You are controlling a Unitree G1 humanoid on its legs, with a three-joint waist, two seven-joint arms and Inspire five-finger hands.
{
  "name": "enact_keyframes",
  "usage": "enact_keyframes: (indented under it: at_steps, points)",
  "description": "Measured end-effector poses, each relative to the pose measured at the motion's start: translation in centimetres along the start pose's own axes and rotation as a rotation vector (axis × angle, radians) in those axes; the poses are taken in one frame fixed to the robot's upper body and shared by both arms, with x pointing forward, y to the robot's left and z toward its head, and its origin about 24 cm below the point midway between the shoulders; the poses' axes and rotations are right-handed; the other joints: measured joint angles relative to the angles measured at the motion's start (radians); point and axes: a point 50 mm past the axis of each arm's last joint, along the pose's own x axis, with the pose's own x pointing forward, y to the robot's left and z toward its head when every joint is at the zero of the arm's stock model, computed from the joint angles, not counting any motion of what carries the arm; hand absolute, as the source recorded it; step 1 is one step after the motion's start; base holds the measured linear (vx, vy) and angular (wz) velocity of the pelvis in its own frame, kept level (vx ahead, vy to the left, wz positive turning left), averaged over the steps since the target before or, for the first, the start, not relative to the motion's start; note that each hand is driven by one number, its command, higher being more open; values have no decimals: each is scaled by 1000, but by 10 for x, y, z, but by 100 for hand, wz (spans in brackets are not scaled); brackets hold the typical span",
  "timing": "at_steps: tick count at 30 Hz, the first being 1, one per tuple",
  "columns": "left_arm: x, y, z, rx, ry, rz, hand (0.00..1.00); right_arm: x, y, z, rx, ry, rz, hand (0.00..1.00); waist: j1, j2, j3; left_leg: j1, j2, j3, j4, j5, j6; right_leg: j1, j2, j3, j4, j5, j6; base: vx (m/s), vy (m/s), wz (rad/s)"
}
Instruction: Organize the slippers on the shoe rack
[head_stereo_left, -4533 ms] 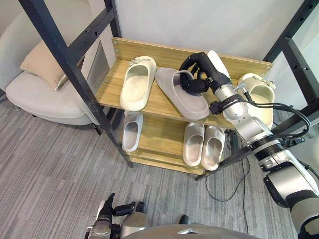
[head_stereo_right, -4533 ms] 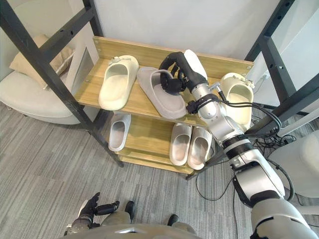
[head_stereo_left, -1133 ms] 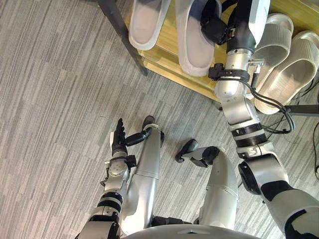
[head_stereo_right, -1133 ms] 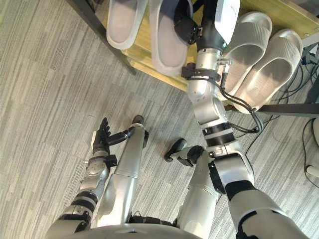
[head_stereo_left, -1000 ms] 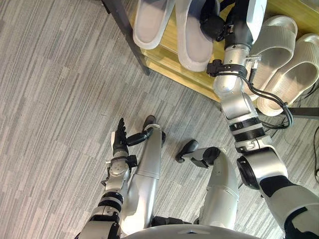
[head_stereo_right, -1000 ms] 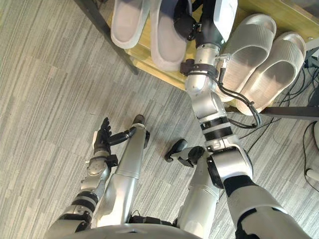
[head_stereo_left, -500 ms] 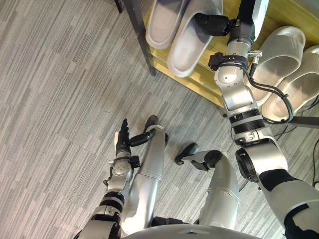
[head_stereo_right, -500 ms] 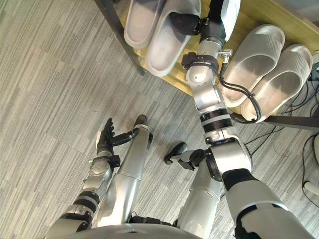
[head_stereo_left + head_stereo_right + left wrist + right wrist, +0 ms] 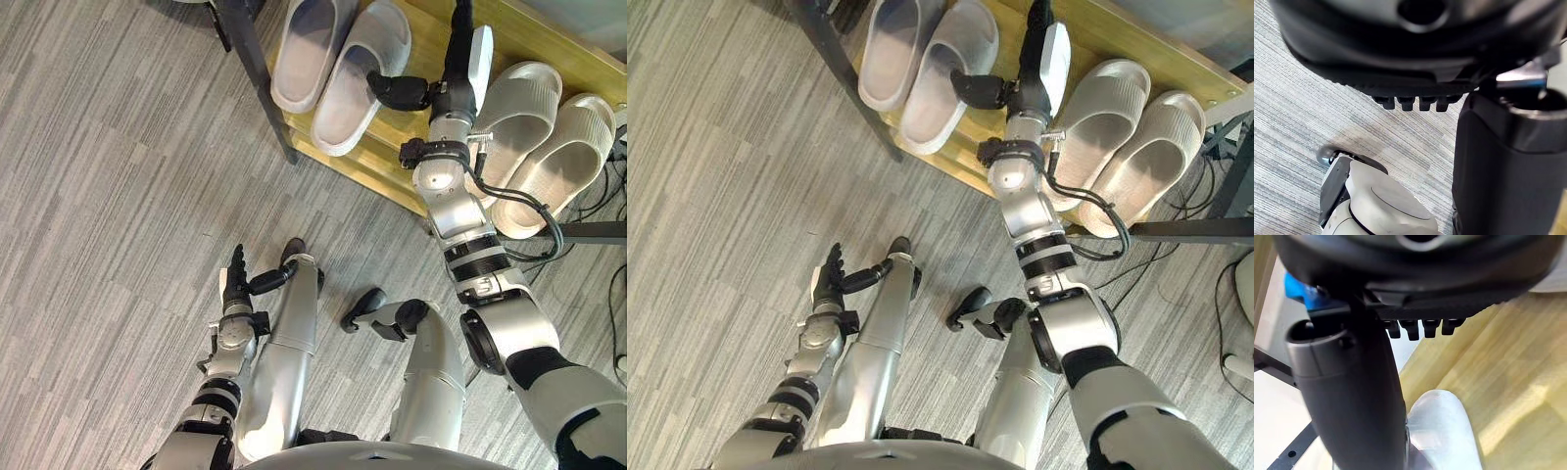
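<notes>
Grey slipper (image 9: 355, 76) on shelf (image 9: 377, 157), touching right hand (image 9: 400, 91)

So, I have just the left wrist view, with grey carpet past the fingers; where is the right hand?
Observer: The right hand is at the wooden shoe rack shelf, right beside a pale grey slipper.
Operator: Is it gripping that slipper?
Observer: No; in its wrist view the fingers are straight and hold nothing.
Operator: What else is on the shelf?
Observer: A matching slipper lies alongside the grey one, and two beige slippers sit on the arm's other side.
</notes>
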Motion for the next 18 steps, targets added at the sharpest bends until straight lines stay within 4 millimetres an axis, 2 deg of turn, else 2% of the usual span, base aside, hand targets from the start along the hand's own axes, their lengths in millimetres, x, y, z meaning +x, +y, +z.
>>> enact_keyframes:
  at_steps: [3,9,11,12,18]
  points:
    - [0,2,-3,0,17,8,100,-10,4,-5,9,14,15,100,-7,0,0,21,6,2,-10,0,0,17,5,0,-10,1,0,0,18,-3]
    - [0,6,-4,-3,31,20,100,-28,2,-1,48,-22,20,100,-9,-3,-2,32,24,11,-30,0,0,22,20,1,-31,5,-3,10,20,-4]
    - [0,7,-5,-4,33,23,100,-43,6,0,117,-15,25,100,-11,-3,-2,33,26,13,-34,0,0,23,22,1,-36,5,-3,58,47,0]
    - [0,8,-5,-6,39,28,100,-59,12,-2,235,24,43,100,-16,-3,-2,37,26,15,-40,0,0,27,24,1,-43,5,-3,48,46,0]
    - [0,13,-8,-4,55,45,100,-104,42,-16,522,218,202,100,-32,-3,-2,56,41,22,-48,-1,1,47,39,3,-64,13,11,17,63,-6]
